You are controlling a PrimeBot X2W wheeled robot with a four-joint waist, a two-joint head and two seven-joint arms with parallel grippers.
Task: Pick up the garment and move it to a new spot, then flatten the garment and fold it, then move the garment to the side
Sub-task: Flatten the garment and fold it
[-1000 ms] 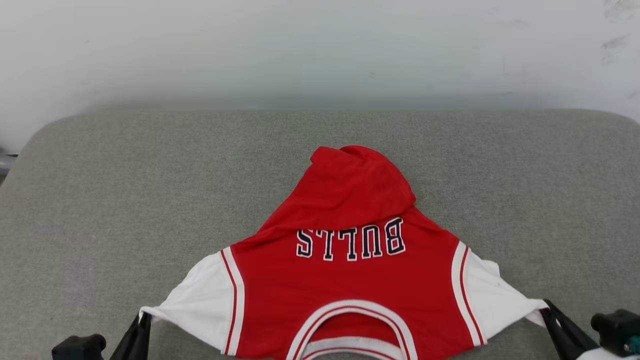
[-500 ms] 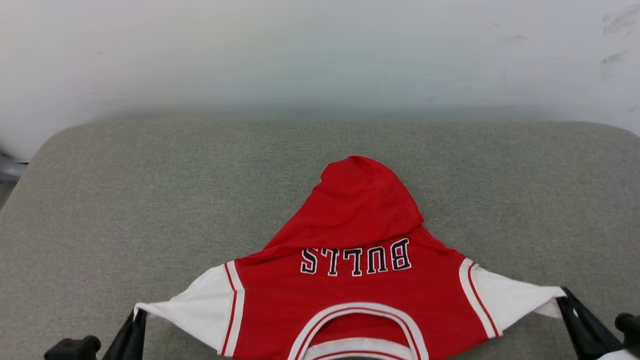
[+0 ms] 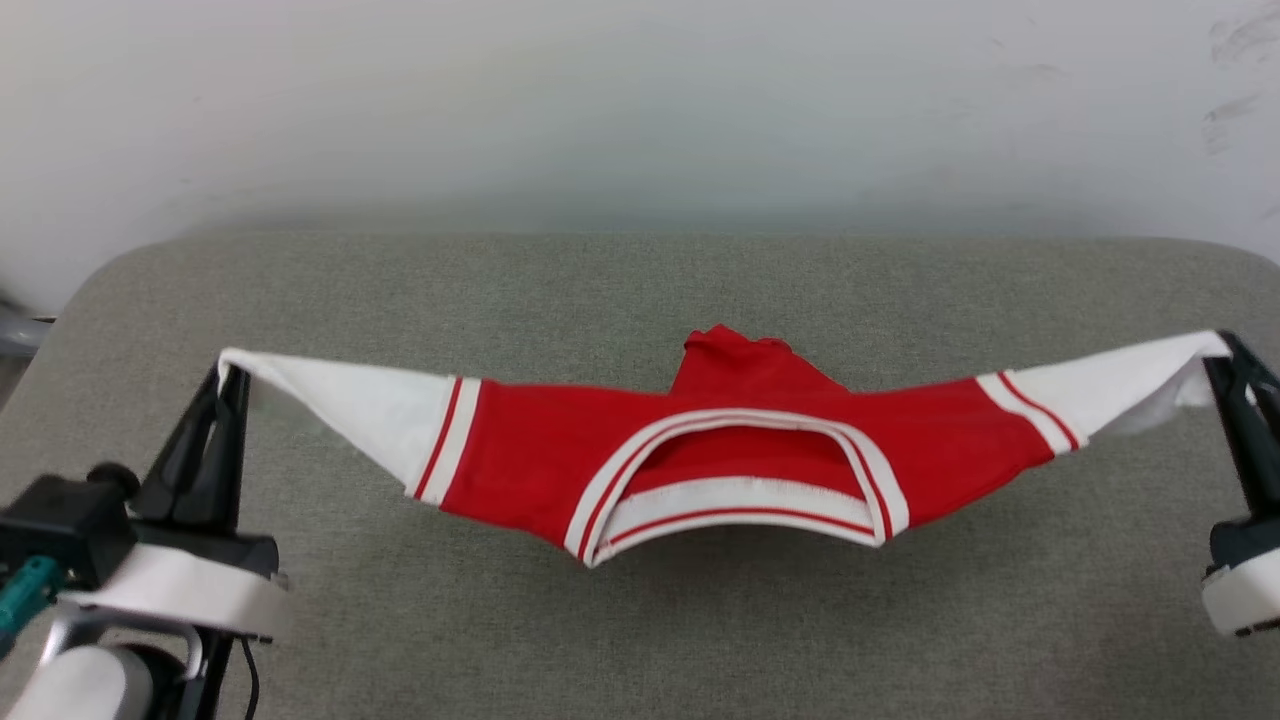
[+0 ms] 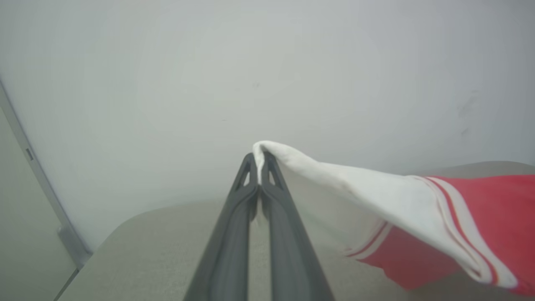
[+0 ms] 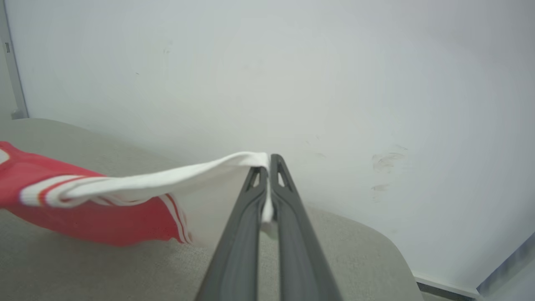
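Left claw: the left gripper (image 3: 228,372), two long dark fingers on a black-and-white wrist at the lower left of the head view, is clenched on the tip of the left-hand white sleeve (image 3: 345,400). In the left wrist view, the cloth is pinched between its closed tips.
Left-hand white sleeve: pulled taut, slanting down toward the middle.
Garment: the red short-sleeved jersey shirt with white sleeves and red-and-white striped trim (image 3: 520,455) hangs stretched between the two grippers over the middle of the table, sagging at its centre. A red bunch of its body rises behind the collar.
Collar: the white-and-red striped neck opening (image 3: 740,495) gapes toward the head camera.
Right-hand white sleeve (image 3: 1110,385): taut, rising toward the right edge.
Right claw: the right gripper (image 3: 1228,352), dark fingers at the far right, is clamped on that sleeve's tip.
Table: grey fabric-covered table with rounded corners (image 3: 640,290), beneath the shirt.
Wall: plain white wall (image 3: 640,100), behind the table.
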